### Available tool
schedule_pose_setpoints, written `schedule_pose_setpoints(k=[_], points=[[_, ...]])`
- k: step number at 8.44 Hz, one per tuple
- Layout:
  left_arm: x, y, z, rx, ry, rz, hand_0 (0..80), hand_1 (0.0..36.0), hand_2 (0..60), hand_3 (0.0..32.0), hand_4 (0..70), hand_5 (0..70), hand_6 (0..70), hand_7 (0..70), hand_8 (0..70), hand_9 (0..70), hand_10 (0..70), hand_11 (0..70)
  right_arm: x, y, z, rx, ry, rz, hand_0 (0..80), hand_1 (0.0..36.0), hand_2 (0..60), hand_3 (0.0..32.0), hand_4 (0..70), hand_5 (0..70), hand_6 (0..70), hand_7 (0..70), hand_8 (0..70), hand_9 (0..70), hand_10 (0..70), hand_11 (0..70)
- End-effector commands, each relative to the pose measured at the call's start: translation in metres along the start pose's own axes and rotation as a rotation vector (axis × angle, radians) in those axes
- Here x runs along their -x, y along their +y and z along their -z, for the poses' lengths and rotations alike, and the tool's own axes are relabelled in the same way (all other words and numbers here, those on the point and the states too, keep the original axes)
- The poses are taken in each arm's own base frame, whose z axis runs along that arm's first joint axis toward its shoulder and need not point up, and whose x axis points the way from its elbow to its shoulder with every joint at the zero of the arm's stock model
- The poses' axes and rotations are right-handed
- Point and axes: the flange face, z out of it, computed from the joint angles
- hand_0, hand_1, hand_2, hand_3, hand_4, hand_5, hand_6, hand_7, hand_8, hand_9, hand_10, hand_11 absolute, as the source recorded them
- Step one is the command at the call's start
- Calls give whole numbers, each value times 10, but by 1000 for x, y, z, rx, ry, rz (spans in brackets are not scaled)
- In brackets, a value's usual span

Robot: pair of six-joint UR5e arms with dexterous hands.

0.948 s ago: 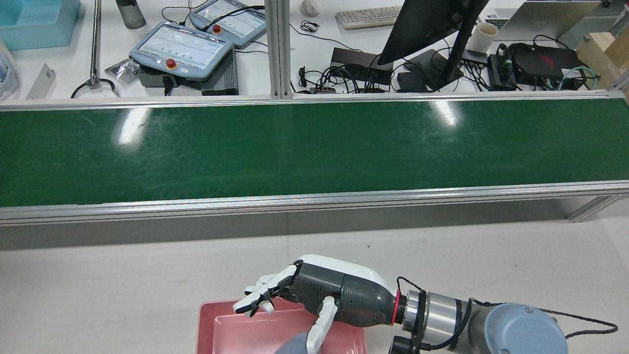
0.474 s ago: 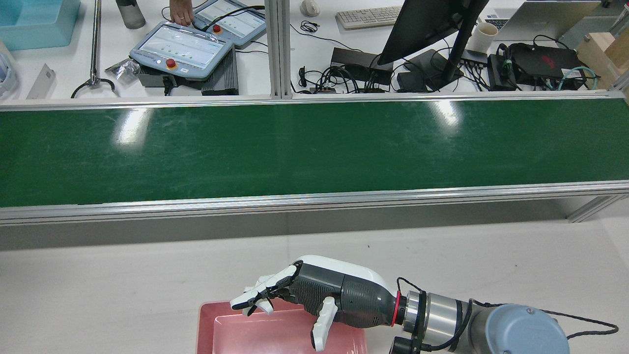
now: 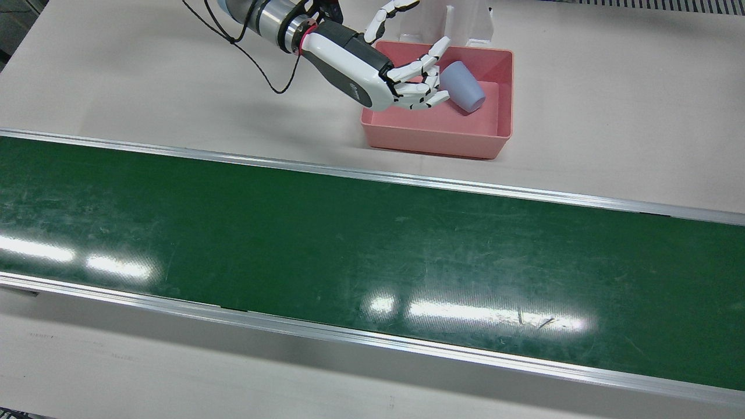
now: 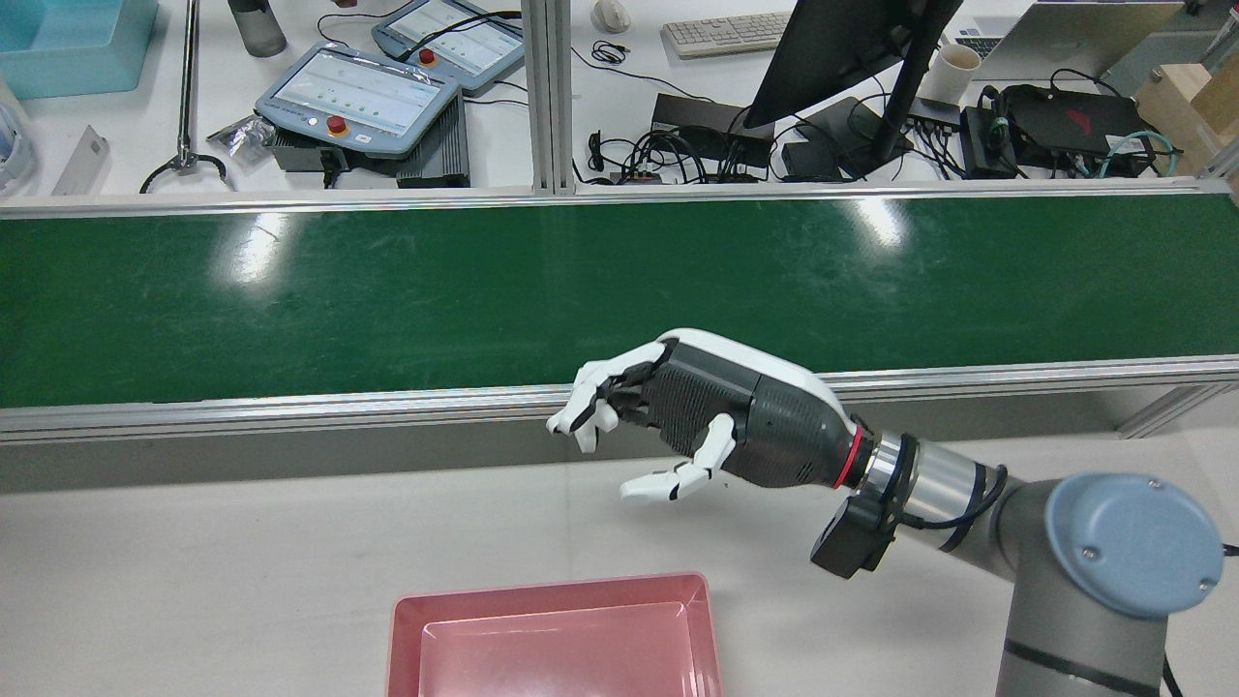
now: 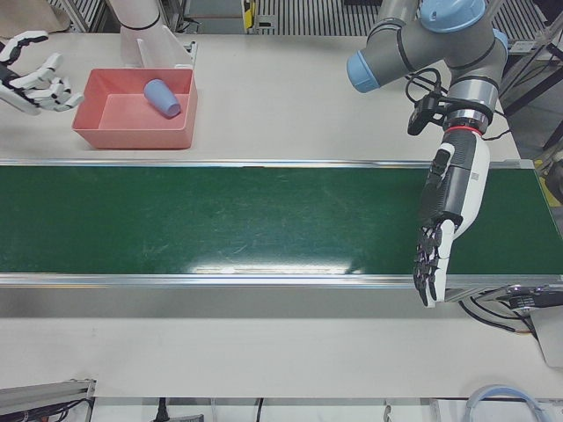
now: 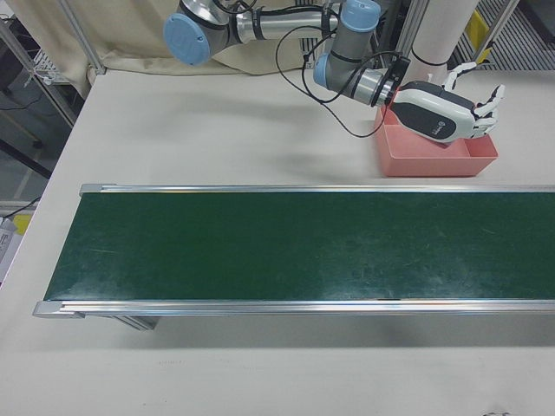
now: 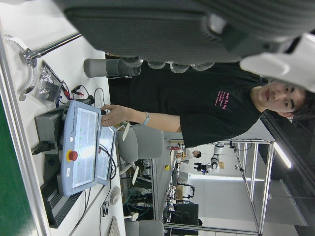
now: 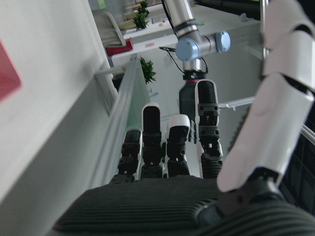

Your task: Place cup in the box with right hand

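Front view, left to right: right hand [image 3: 372,73] raised, fingers [image 3: 416,87] spread and loosely curled, empty. Just past the fingertips, cup [image 3: 461,86] lying on its side inside pink box [image 3: 433,139], near the far wall, apart from the hand. Likely released, placement looks done, hand clear for retreat. Green conveyor belt [image 3: 349,250] on the operator side of the hand, nothing on it, not obstructing. Left-front view: left hand [image 5: 449,220] well apart, hanging over the belt's far end, fingers extended nearly level, holding nothing, idle and out of the way.
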Motion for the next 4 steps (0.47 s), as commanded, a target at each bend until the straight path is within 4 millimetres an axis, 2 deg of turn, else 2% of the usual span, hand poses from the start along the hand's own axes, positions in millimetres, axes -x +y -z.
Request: schedule_pose_setpoints(k=[1, 2, 3, 4], points=[[0, 0, 0, 0, 1, 0, 0, 0, 0, 0, 0, 0, 0, 0, 0, 0, 0, 0, 165, -15, 50, -85, -261, 161, 800, 360, 600, 0, 366, 220, 408, 700, 492, 700, 288, 457], [0, -1, 0, -1, 1, 0, 0, 0, 0, 0, 0, 0, 0, 0, 0, 0, 0, 0, 203, -43, 84, -174, -327, 173, 800, 360, 600, 0, 560, 231, 434, 700, 612, 700, 370, 556], [0, -1, 0, -1, 1, 0, 0, 0, 0, 0, 0, 0, 0, 0, 0, 0, 0, 0, 254, -57, 136, -261, -428, 232, 800, 360, 600, 0, 579, 250, 461, 700, 700, 700, 447, 662], [0, 0, 0, 0, 1, 0, 0, 0, 0, 0, 0, 0, 0, 0, 0, 0, 0, 0, 299, -64, 192, -345, -529, 289, 800, 360, 600, 0, 453, 272, 487, 700, 700, 700, 511, 700]])
